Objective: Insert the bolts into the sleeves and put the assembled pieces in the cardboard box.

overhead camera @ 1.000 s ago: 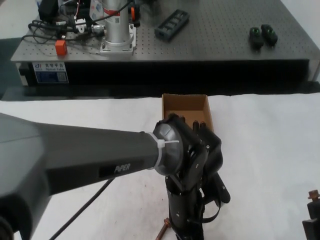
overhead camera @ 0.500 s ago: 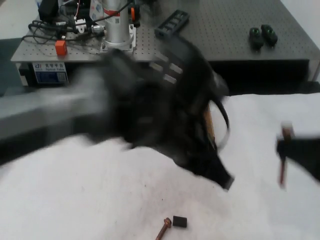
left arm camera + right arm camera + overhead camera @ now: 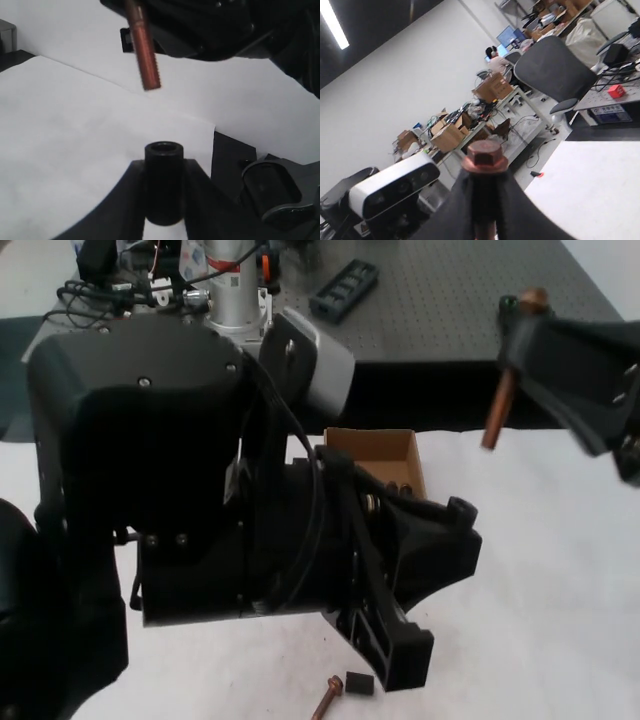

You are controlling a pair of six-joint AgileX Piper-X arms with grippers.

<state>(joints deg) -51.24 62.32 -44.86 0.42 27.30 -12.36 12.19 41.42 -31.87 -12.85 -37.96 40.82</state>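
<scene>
Left claw [image 3: 164, 197] clenched on a black sleeve [image 3: 164, 172], one finger on each side of it, sleeve upright with its open bore facing up. Right claw [image 3: 484, 200] clenched on a copper bolt [image 3: 484, 156]; the hex head sits just past the fingertips and the shank's upper part is between the fingers, its threaded end sticking out below them. In the left wrist view the bolt hangs threaded end down from the right claw, tilted, tip apart from the sleeve's mouth and off to one side of it, not inserted. In the high view the right claw [image 3: 520, 335] holds the bolt up in the air, well to the right of the cardboard box [image 3: 372, 452]. My left arm's body blocks the near corner of the box and a large patch of the counter [image 3: 540, 570]. There's something dark at the box's near end, can't make out what. A second bolt [image 3: 325, 702] lies on the counter near the frame's bottom edge, partly cut off, head just beside a loose black sleeve [image 3: 359, 683].
</scene>
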